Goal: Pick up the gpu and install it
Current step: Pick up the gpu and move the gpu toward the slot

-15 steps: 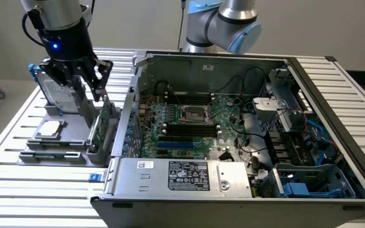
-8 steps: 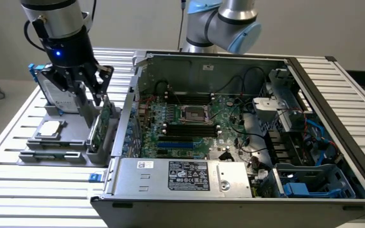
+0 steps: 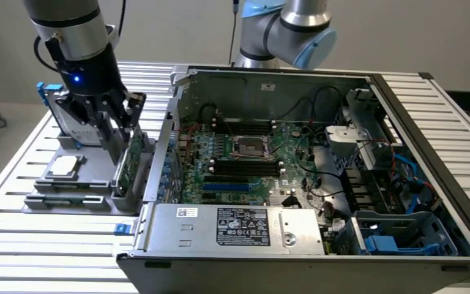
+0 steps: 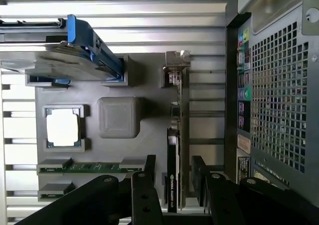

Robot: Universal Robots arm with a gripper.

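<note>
The gpu point(image 3: 127, 164) stands on edge in a slot of the grey parts holder point(image 3: 96, 205), beside the computer case. In the wrist view the gpu point(image 4: 178, 120) shows its thin green edge, its black cover and a silver end bracket. My gripper point(image 3: 123, 130) hangs right over the card, open. Its two black fingers point(image 4: 147, 177) straddle the card's near end, with a small gap on each side of it. The gripper point(image 4: 173, 161) holds nothing.
The holder also carries a silver hard drive in a blue frame point(image 4: 75, 60), a CPU point(image 4: 63, 127) and memory sticks point(image 4: 82, 168). The open computer case point(image 3: 398, 122) lies to the exterior view's right, with motherboard point(image 3: 243, 153), blue card slots point(image 3: 231, 184) and power supply point(image 3: 235, 229).
</note>
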